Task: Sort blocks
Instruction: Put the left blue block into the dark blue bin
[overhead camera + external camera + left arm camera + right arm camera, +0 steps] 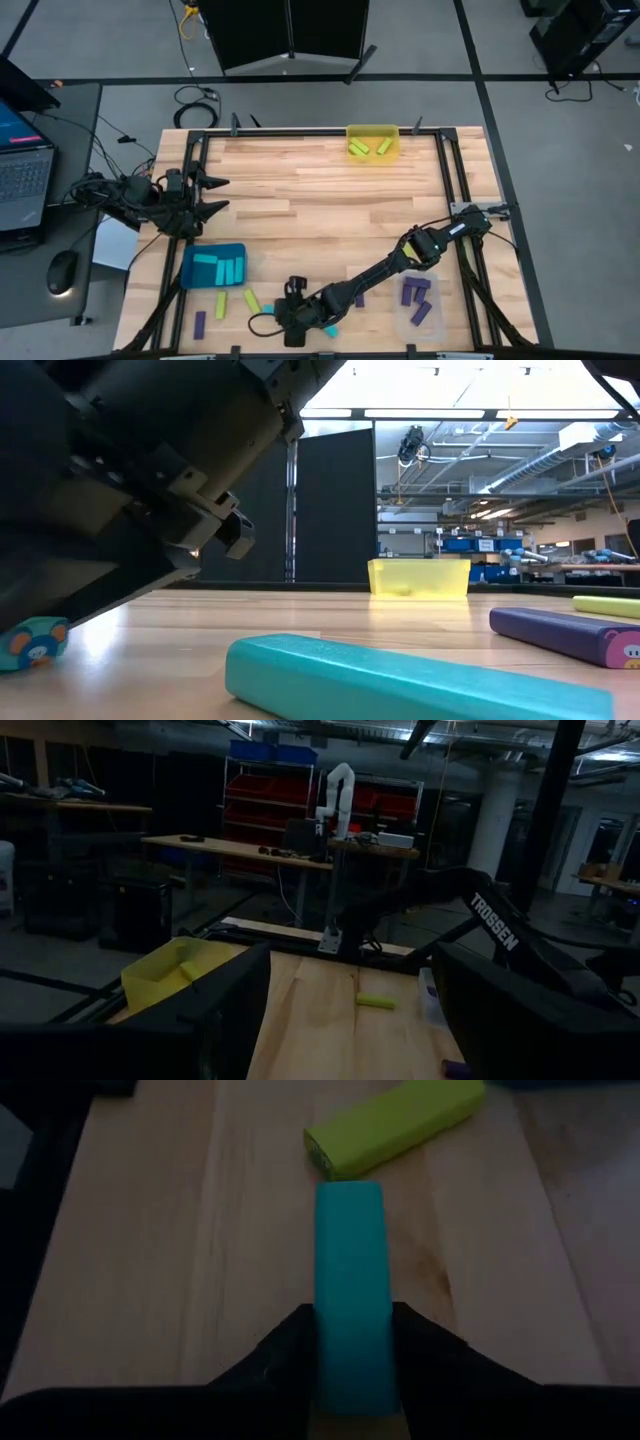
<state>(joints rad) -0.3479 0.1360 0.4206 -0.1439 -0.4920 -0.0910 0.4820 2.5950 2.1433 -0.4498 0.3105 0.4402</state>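
**Ana:** Right gripper (352, 1342) is down at the near edge of the table, and the wrist view shows its two fingers hugging a cyan block (350, 1290) on either side. I read that as pinched, block lying flat on the wood.

**Ben:** Agreed. Just past the cyan block's far end lies a yellow-green block (395, 1125), angled, almost touching its corner. That's the one to watch.

**Ana:** So how to do this well? I'd lift straight up first, no dragging forward, or the cyan bar nudges its neighbour.

**Ben:** And the grip sits on the near end of the bar, not its middle. It may droop once off the table, so a slow rise seems wise.

**Ana:** Destination looks like the teal bin (212, 266), over on the left side, already carrying cyan blocks. The carry crosses loose blocks near it, including a purple block (199, 323), so keep height.

**Ben:** The left gripper (212, 195) waits up by the table's left edge, fingers spread, out of the path.

**Ana:** From the low view the arm fills the upper left of the frame, so I can't judge clearance under the block from there.

**Ben:** Yellow bin (372, 141) at the far edge and clear bin (418, 318) on the right already have their colours.
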